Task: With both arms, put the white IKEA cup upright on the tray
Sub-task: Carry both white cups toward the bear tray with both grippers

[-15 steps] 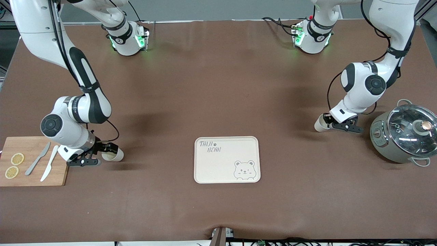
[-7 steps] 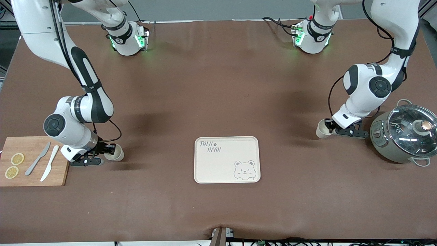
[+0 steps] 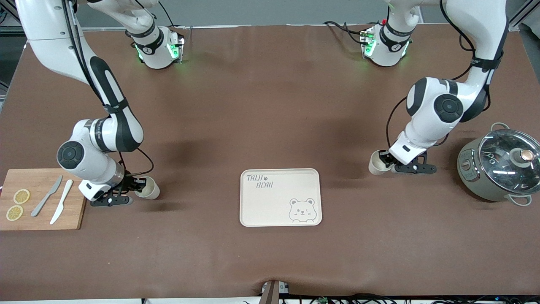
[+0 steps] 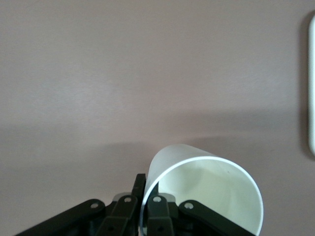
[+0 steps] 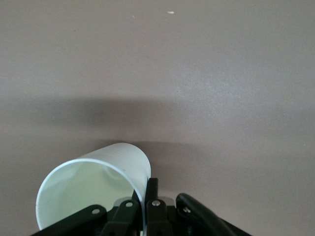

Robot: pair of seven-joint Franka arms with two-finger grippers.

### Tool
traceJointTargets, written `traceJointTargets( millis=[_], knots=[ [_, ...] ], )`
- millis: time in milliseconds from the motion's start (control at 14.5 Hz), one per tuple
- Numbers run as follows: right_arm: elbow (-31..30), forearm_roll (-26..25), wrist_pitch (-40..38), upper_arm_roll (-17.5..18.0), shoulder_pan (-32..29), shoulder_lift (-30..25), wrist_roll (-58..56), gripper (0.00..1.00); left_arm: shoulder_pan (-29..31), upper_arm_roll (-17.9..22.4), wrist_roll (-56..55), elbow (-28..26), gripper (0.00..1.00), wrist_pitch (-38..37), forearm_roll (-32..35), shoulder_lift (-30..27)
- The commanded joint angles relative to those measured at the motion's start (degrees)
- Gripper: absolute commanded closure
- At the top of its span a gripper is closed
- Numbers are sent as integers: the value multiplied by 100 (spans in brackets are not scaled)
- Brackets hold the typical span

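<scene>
The left end effector is pinched on the rim of a small white plastic cup. One finger is inside the cup and one is outside, as the left wrist view shows. This cup sits low over the brown worktop, toward the left arm's end, between the cream rectangular tray with the bear drawing and the grey round pot with a glass lid. The cup is held roughly upright. Its long way runs roughly up and down, with its bottom toward the worktop and its open mouth toward the end effector. It does not touch the worktop.

The right end effector grips a second small white cup the same way, by the rim, with one finger inside. This cup is toward the right arm's end, near the wooden cutting board that holds a grey knife, a white knife and two lemon slices. It leans, with its open mouth up and toward the front camera.

Both cups are well apart from the tray. The tray's long side runs from one arm's end toward the other.

In both wrist views the cup's mouth is cut off at the picture edge, and the fingers are partly hidden by the cup wall.
</scene>
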Motion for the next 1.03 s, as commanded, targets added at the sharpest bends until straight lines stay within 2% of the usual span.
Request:
traceJointTargets(
  millis=[0,138,275,413,619,825,963],
  knots=[
    [557,416,-822,140,29,-86,110,100,-240,-40,-429,632,100,-586,-12,311],
    [795,532,-1096,176,229,-86,644,100,-399,-215,-990,1098,100,-992,-12,539],
    [901,523,-1097,176,607,-95,1365,100,-408,-557,-1693,1389,100,-1019,14,812],
    [1059,523,-1097,176,958,-78,2120,100,-547,-734,-2221,1679,100,-1019,85,1128],
    [1392,523,-1088,167,1460,106,3149,100,-969,-690,-2863,2241,100,-1019,128,1637],
    [1867,453,-1097,158,1926,483,4090,100,-1076,-708,-3365,2471,100,-1011,488,1867],
    [2139,444,-1062,158,2093,738,4451,100,-1172,-699,-3445,2646,100,-993,498,2034]
  ],
)
